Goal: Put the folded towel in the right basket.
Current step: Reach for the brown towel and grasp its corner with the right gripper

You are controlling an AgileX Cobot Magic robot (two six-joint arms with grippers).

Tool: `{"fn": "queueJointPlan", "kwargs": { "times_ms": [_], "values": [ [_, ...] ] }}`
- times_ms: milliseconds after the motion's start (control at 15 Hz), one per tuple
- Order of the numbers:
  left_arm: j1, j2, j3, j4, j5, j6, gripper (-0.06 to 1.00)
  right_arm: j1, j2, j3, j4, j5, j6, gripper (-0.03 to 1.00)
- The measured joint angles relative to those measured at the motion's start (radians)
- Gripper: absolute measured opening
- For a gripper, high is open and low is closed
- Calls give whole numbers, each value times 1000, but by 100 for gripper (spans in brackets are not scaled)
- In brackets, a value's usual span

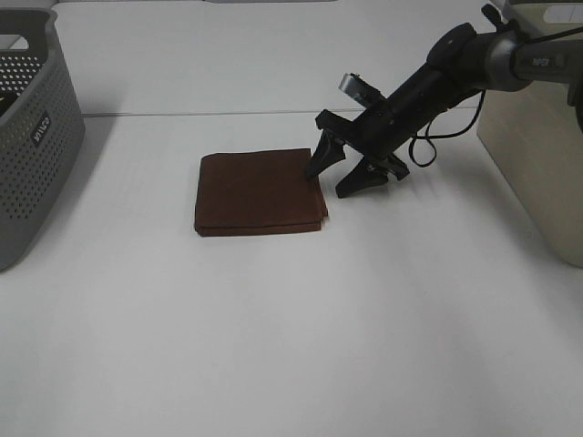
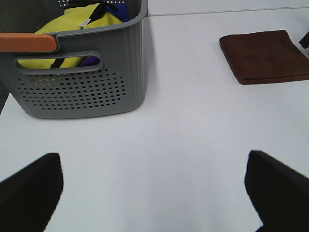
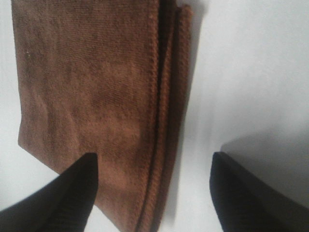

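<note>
A folded brown towel (image 1: 260,192) lies flat on the white table. My right gripper (image 1: 333,177) is open at the towel's right edge, one finger over the towel, the other over bare table beside it. In the right wrist view the towel's layered edge (image 3: 166,116) lies between the two fingertips (image 3: 72,193). The towel also shows in the left wrist view (image 2: 265,55). The right basket (image 1: 537,155) is a beige bin at the right edge. My left gripper (image 2: 154,193) is open and empty above bare table, out of the high view.
A grey perforated basket (image 1: 32,137) stands at the left edge. In the left wrist view this grey basket (image 2: 82,82) holds yellow and dark cloth items. A black cable (image 1: 428,146) hangs from the right arm.
</note>
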Motion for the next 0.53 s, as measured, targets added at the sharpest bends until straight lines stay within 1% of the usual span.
{"fn": "queueJointPlan", "kwargs": {
  "times_ms": [200,267,333,400,533],
  "values": [
    [0,0,0,0,0,0,97,32,22,-9,51,-39,0,63],
    [0,0,0,0,0,0,97,42,28,-10,62,-49,0,60],
    [0,0,0,0,0,0,97,50,33,-11,70,-63,0,53],
    [0,0,0,0,0,0,97,57,37,-11,69,-73,0,43],
    [0,0,0,0,0,0,97,68,48,-11,75,-80,0,19]
  ]
}}
